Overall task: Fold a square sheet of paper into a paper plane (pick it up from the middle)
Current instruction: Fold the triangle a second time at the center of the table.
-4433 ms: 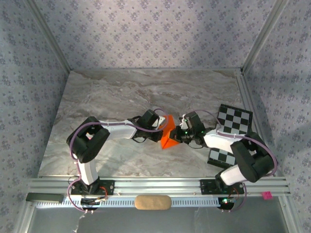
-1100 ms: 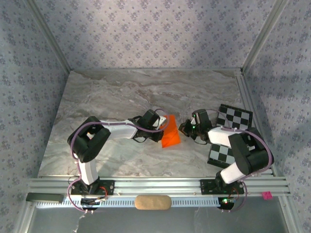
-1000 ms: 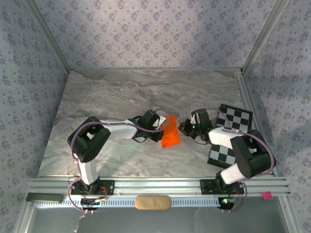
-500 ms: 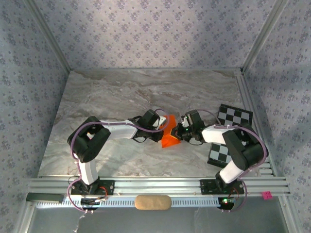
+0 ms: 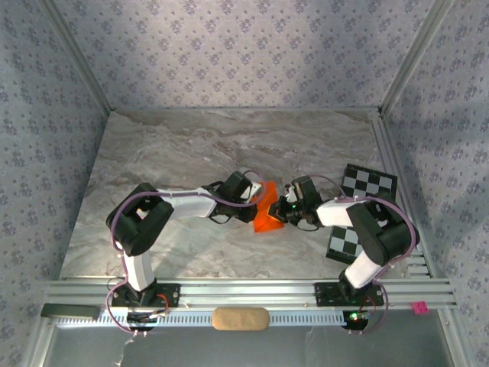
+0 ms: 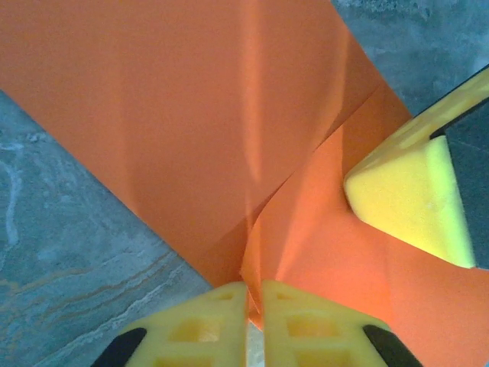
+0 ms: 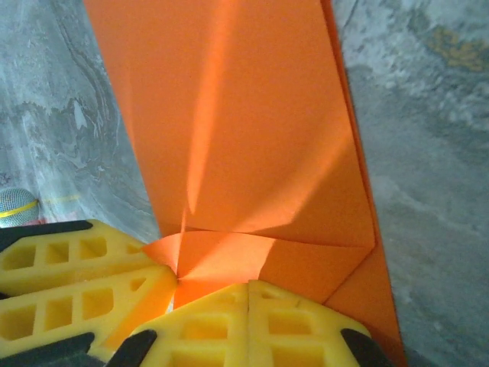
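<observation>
Right at the tips of my left gripper, the orange paper rises into a small ridge, and that ridge runs down into the slit between the two yellow fingers. They stand almost together with the fold between them, so I read this as a pinch on the paper (a light one, judging by the sliver of gap). The right gripper has its fingers pressed flat against each other with nothing visible between them. Its tip sits on the paper just ahead and to the right of my left fingertips, apparently pinning a flap to the marble table.

From each gripper the paper spreads out ahead of the fingertips, with a fold across it near the tips. Seen from overhead it is a strip whose long axis runs roughly away from the arm bases. The left gripper is at its left edge and the right gripper at its right edge, both somewhere along the middle stretch. Neither arm is nearer, since both touch it. I judge that the coming move has to follow that fold, because a sideways tug could drag the strip askew.
</observation>
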You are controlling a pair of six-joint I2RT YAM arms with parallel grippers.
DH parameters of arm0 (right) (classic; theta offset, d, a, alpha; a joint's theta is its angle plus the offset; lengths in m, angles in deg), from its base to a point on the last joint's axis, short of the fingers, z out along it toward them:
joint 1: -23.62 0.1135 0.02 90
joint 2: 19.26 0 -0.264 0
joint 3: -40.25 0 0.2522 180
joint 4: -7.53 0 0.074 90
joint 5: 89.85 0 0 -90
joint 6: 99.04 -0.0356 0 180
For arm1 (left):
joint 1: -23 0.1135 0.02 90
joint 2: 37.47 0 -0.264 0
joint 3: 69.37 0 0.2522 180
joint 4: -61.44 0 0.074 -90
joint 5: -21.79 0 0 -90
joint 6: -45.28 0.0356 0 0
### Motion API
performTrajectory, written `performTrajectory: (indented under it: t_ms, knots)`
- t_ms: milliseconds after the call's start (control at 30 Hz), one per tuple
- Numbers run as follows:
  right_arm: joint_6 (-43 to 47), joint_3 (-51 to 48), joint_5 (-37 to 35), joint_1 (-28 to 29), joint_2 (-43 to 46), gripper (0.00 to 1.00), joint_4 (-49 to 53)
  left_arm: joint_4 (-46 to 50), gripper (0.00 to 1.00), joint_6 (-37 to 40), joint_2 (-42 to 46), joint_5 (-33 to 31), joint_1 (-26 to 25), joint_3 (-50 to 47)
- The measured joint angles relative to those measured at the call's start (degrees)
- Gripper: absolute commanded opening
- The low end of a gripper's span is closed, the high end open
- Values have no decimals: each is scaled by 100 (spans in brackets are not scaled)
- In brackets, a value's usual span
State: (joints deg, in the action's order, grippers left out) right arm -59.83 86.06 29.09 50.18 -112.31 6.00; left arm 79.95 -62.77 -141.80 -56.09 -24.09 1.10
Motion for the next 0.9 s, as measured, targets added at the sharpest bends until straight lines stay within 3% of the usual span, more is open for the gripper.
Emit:
performTrajectory:
  t_ms: [67,200,433,667,900]
  knots:
    - [0,-7,-2,0,2,0,-17,118,29,-90,59,-94,31,13]
    - [-2,-15,-4,0,2,0,-35,323,30,-391,437,-190,103,13]
    - [-72,-59,-22,0,4,0,-129,216,12,-929,1069,398,133,15]
    - [-87,-85,-46,0,17,0,-168,258,7,-1309,686,1423,-103,382]
    - [-83,-127,-70,-22,66,0,-166,629,5,-1335,140,1539,-330,872]
